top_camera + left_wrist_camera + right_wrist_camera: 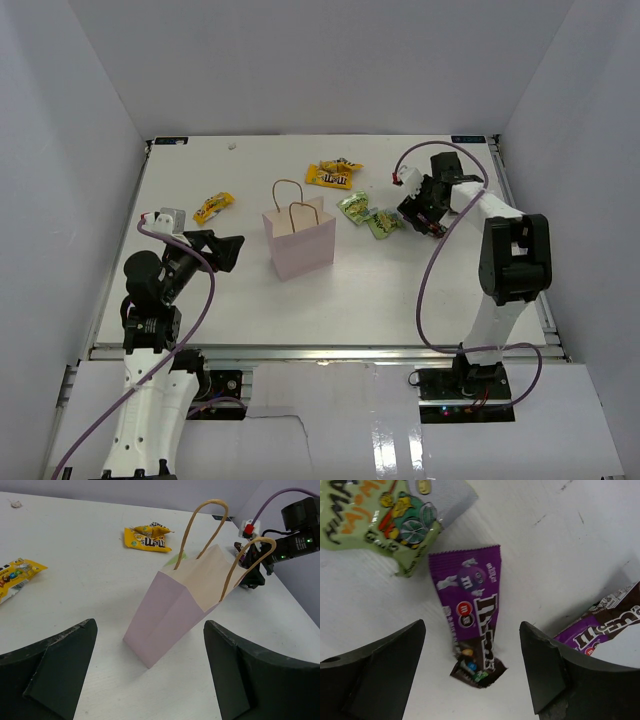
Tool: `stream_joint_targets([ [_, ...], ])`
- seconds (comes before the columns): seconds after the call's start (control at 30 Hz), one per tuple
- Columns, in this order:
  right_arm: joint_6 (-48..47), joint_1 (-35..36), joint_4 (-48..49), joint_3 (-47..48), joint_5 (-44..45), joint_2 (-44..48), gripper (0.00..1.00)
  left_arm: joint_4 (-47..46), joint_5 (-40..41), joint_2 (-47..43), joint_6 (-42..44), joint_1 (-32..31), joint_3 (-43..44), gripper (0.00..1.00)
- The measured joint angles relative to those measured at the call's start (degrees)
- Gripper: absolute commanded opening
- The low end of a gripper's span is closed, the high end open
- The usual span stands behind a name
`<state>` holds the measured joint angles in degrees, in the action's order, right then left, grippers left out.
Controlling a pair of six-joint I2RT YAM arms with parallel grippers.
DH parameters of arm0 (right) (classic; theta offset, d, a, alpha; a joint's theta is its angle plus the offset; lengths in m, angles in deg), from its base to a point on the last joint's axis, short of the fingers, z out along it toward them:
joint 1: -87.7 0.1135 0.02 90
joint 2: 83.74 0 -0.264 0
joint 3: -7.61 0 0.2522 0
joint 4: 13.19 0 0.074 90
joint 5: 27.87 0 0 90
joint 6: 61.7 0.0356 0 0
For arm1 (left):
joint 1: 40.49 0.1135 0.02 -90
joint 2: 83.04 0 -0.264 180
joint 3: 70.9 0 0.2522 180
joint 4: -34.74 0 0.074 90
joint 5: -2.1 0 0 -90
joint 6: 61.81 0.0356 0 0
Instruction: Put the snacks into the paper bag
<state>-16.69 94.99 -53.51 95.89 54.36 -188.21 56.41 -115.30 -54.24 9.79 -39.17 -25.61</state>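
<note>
The pale pink paper bag (298, 240) stands upright mid-table, its cord handles (206, 527) up; it also shows in the left wrist view (170, 612). My left gripper (228, 250) is open and empty, left of the bag. My right gripper (412, 212) is open, low over a purple packet (472, 610) that lies between its fingers on the table. A second purple packet (605, 625) lies to the right. Lime-green packets (366, 214) lie beside the right gripper; one shows in the right wrist view (380, 520). Yellow packets lie at the back (333, 174) and left (213, 206).
A small grey and white camera mount sits on the left arm. White walls enclose the table on three sides. The right arm's purple cable (430, 270) hangs over the table's right part.
</note>
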Motion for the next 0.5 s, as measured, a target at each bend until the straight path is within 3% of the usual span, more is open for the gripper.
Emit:
stream_joint_targets([
  [0.17, -0.3, -0.3, -2.1, 7.1, 4.0, -9.1, 0.65, 0.1, 0.1, 0.0, 0.2, 0.0, 0.0, 0.98],
  [0.3, -0.8, -0.5, -3.0, 7.8, 4.9, -11.0, 0.36, 0.1, 0.3, 0.0, 0.3, 0.0, 0.0, 0.98],
  [0.4, -1.0, -0.5, -3.5, 7.5, 4.2, -10.6, 0.23, 0.1, 0.4, 0.0, 0.3, 0.0, 0.0, 0.98],
  [0.5, -1.3, -0.5, -3.9, 5.2, 0.6, -7.9, 0.2, 0.1, 0.4, 0.0, 0.3, 0.0, 0.0, 0.98],
])
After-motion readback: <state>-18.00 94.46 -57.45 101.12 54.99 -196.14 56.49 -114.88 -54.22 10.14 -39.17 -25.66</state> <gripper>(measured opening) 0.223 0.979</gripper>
